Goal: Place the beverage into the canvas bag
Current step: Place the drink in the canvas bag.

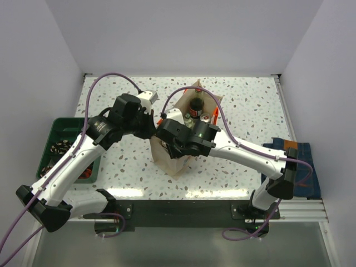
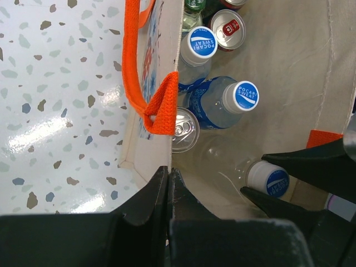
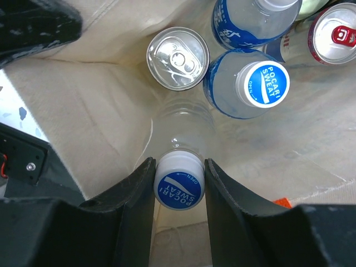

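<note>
The beige canvas bag (image 1: pixel 173 164) with orange handles (image 2: pixel 133 61) stands mid-table. My left gripper (image 2: pixel 168 175) is shut on the bag's left rim, with the canvas wall (image 2: pixel 158 142) pinched between its fingers. My right gripper (image 3: pixel 179 178) is inside the bag, shut on the white-and-blue cap of a clear Pocari Sweat bottle (image 3: pixel 179 186). The bottle hangs upright, low in the bag, and it also shows in the left wrist view (image 2: pixel 268 179). Two more Pocari bottles (image 3: pixel 260 83), a silver can (image 3: pixel 178 58) and a red-tab can (image 3: pixel 334 36) stand in the bag.
A green compartment tray (image 1: pixel 62 129) with small items sits at the left table edge. A folded blue denim cloth (image 1: pixel 300 167) lies at the right edge. Both arms reach to the bag in the middle. White walls enclose the speckled table.
</note>
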`<state>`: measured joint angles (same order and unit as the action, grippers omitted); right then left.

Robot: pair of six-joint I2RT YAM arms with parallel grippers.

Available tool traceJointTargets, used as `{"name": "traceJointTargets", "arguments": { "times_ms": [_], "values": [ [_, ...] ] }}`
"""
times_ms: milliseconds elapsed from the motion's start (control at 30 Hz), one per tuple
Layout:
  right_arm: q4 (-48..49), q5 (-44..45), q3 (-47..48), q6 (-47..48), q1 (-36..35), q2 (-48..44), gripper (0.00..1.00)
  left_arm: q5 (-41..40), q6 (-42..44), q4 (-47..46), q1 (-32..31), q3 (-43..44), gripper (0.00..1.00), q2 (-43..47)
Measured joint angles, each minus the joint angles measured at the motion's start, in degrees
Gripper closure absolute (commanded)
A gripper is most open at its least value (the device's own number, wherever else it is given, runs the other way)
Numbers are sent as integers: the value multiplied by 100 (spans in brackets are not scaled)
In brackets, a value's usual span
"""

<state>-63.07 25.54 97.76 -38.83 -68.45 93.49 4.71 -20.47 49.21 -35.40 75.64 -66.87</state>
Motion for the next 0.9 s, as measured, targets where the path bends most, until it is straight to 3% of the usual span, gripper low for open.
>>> {"name": "traceJointTargets", "arguments": {
  "times_ms": [900],
  "values": [
    [319,-402,-238,-83,350,323,100,0,4,24,2,-55,100,90]
  ]
}}
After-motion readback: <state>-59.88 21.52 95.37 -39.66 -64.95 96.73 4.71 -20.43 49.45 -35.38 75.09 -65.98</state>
